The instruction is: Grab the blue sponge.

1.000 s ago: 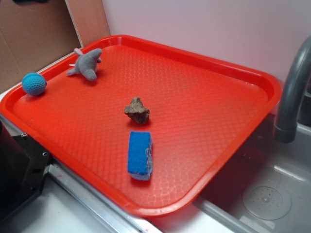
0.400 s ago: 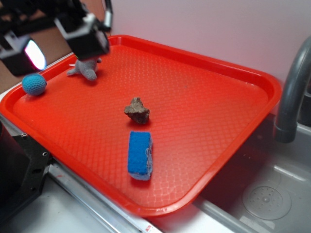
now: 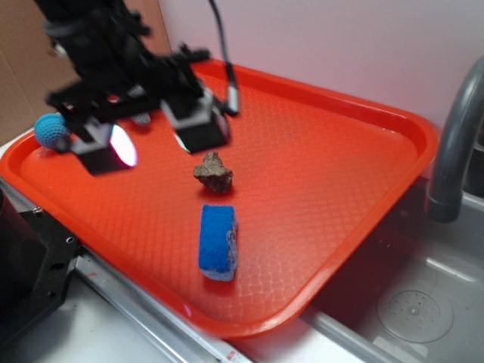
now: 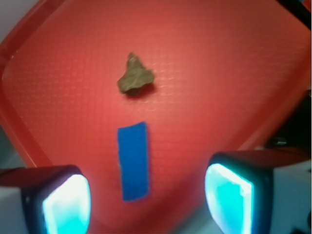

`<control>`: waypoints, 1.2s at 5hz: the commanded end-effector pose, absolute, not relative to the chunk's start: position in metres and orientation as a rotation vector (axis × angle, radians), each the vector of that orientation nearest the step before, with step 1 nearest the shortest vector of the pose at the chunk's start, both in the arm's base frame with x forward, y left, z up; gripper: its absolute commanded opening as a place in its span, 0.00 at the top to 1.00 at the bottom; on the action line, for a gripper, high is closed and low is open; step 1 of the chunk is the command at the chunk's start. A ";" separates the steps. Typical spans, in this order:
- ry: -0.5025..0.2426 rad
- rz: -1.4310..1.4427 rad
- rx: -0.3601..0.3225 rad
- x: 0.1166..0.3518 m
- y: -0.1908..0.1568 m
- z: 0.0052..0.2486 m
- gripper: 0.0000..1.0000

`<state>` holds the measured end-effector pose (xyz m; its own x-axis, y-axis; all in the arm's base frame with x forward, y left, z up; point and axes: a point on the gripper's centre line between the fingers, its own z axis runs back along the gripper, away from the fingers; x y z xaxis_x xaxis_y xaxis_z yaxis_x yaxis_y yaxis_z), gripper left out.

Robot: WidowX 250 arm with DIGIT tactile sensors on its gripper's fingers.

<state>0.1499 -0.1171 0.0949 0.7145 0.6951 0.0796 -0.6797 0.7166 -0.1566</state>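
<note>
Pincer [image 3: 155, 140] spread wide, empty, hovering above the red tray [image 3: 393, 128] — well apart from any object. Below it lies the brown rock [image 3: 214, 172]; just beyond, the blue sponge [image 3: 218, 240] rests flat near the tray's front edge. Approach underway — descent, alignment and closure remain.

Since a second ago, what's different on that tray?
The arm has swung in from the upper left, and its open gripper now hangs above the tray, short of the sponge, holding nothing. It now hides the grey toy. Sponge, rock and ball have not moved.
</note>
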 end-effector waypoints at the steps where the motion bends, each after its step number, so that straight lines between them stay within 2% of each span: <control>1: -0.134 0.738 -0.071 0.163 -0.139 0.051 0.00; 3: -0.099 0.755 -0.020 0.165 -0.141 0.021 0.00; 4: -0.108 0.769 -0.010 0.166 -0.138 0.016 1.00; 5: -0.109 0.782 -0.011 0.168 -0.135 0.014 1.00; 6: -0.094 0.712 -0.031 0.172 -0.125 0.040 1.00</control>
